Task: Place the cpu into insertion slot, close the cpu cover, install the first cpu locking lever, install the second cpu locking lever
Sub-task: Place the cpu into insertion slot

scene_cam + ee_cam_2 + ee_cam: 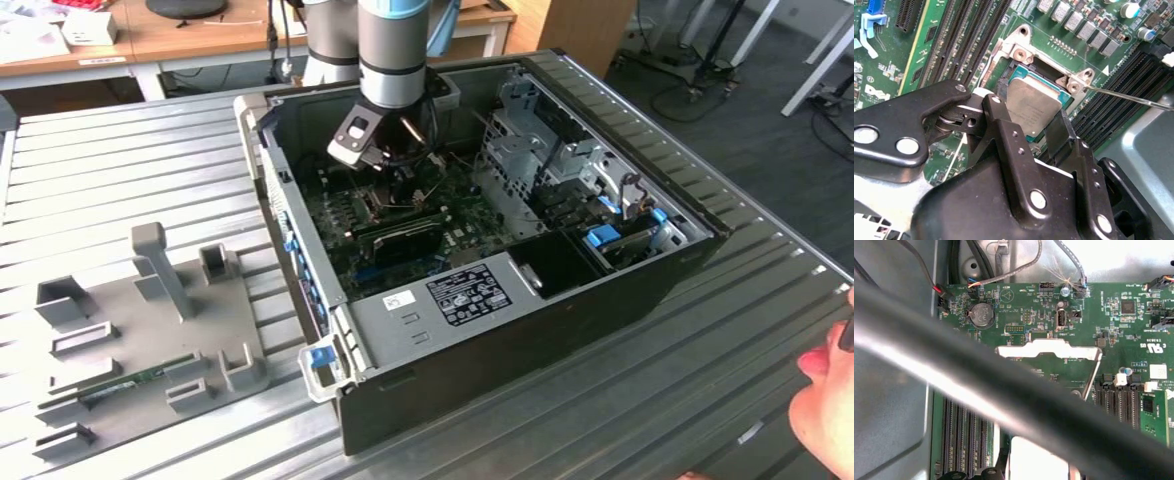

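- Between the fingers we find no room — the cpu, tilted, fills the gap of the gripper that clamps it.
- Just past the fingertips the insertion slot lies uncovered, ringed by its silver rim.
- Outside one finger a thin locking lever juts across the memory slots; outside the other, a second bank of slots runs close.
- In the first wrist view the cpu cover stands raised.
- In the exterior view the computer case and drive cage hem the fingers in — we see free passage only from above.
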You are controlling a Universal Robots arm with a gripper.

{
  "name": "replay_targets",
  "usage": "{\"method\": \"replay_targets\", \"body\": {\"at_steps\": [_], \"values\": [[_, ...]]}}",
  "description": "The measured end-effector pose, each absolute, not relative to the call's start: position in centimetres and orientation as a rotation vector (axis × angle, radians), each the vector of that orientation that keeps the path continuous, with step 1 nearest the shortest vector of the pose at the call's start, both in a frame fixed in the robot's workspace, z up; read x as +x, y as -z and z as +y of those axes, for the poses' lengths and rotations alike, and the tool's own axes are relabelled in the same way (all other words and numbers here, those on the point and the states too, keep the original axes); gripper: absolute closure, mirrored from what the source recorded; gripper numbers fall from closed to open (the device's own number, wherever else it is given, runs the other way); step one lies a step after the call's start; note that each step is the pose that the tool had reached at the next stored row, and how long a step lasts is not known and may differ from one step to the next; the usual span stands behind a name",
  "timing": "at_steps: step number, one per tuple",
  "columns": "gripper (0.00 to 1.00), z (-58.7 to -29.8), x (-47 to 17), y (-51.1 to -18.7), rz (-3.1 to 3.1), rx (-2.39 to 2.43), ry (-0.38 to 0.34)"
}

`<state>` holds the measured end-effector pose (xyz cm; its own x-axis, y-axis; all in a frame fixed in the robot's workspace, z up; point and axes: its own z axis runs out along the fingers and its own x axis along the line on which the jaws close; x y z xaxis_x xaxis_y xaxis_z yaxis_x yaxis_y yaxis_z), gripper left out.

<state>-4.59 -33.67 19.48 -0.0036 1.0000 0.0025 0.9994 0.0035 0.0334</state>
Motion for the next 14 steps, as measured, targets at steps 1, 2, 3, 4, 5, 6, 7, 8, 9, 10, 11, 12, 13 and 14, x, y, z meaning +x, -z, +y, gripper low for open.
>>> {"method": "replay_targets", "body": {"at_steps": [1, 2, 3, 4, 5, 6, 7, 8, 9, 10, 11, 12, 13, 14], "values": [[0.45, -33.67, -4.59, -19.46, 2.21, 2.202, -0.04], [0.45, -33.67, -4.58, -19.46, 2.21, 2.202, -0.039], [0.45, -33.67, -4.56, -19.45, 2.21, 2.202, -0.04], [0.45, -33.67, -4.52, -19.45, 2.21, 2.202, -0.04], [0.45, -33.67, -4.49, -19.45, 2.21, 2.202, -0.04], [0.45, -33.67, -4.46, -19.44, 2.21, 2.202, -0.04], [0.45, -33.67, -4.44, -19.44, 2.21, 2.202, -0.04], [0.45, -33.67, -4.43, -19.44, 2.21, 2.202, -0.04], [0.45, -33.67, -4.43, -19.45, 2.21, 2.202, -0.04], [0.45, -33.67, -4.43, -19.45, 2.21, 2.202, -0.04], [0.45, -33.67, -4.43, -19.45, 2.21, 2.202, -0.04], [0.45, -33.67, -4.42, -19.44, 2.21, 2.202, -0.039], [0.45, -33.67, -4.42, -19.41, 2.21, 2.202, -0.039], [0.45, -33.67, -4.42, -19.39, 2.21, 2.202, -0.039]]}}
